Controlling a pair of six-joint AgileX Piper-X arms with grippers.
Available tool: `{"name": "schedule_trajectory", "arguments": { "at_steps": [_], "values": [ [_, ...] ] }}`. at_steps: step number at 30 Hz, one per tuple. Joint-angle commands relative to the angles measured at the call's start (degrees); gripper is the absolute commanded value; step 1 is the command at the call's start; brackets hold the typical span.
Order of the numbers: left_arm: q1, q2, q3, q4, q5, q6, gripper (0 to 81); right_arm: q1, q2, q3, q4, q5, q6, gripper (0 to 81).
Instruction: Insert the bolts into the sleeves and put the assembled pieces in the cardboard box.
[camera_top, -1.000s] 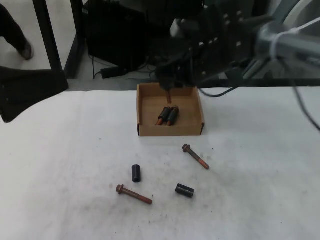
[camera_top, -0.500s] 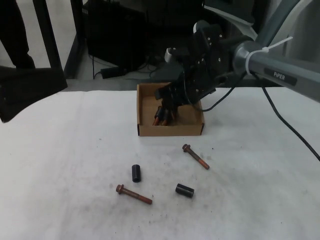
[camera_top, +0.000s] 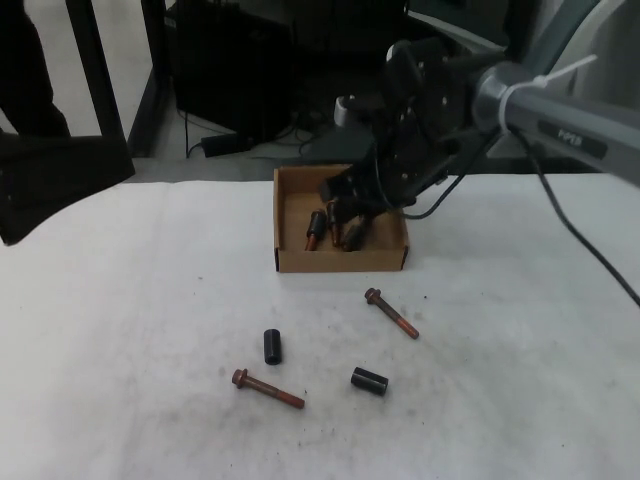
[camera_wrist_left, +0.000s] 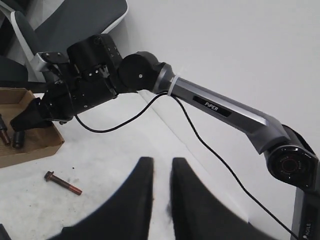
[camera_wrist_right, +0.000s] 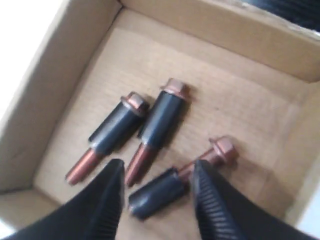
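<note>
Right hand (camera_wrist_right: 158, 165) spread above cardboard box (camera_wrist_right: 55, 95), sleeved bolt (camera_wrist_right: 157, 194) on its floor between the fingers (camera_wrist_right: 106, 202).

Robot lab: white bench (camera_top: 120, 300), cabled arm (camera_wrist_left: 220, 107), black frame (camera_top: 88, 70)

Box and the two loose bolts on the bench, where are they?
Box (camera_top: 340, 260), high view, on its front wall.
Near bolt (camera_top: 271, 390), high view, middle of shank.
Far bolt (camera_top: 394, 315), high view, middle of shank.

Count of every kind of part in view
One cardboard box (camera_top: 340, 262) holds three assembled pieces (camera_wrist_right: 117, 131) (camera_wrist_right: 161, 119) (camera_wrist_right: 154, 194); outside it, two loose bolts (camera_top: 268, 389) (camera_top: 392, 314) and two loose sleeves (camera_top: 272, 346) (camera_top: 369, 380) lie on the counter (camera_top: 120, 320).
</note>
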Motion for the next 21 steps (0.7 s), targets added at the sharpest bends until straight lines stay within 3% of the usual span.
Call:
{"name": "schedule_trajectory", "arguments": {
  "at_steps": [1,11,21],
  "values": [
    [0.2,-0.5,-0.1,-0.3,0.2,-0.1,12.8,-0.2,-3.9,-0.6,5.2,0.0,-0.9,41.4],
    [0.2,-0.5,-0.1,-0.3,-1.4,0.5,12.8,0.0,-14.3,4.2,18.4,0.0,-3.1,41.4],
    [0.2,-0.5,2.1,0.7,-1.7,0.5,12.8,0.7,-36.2,32.8,15.2,-0.1,-6.4,34.7]
  ]
}}
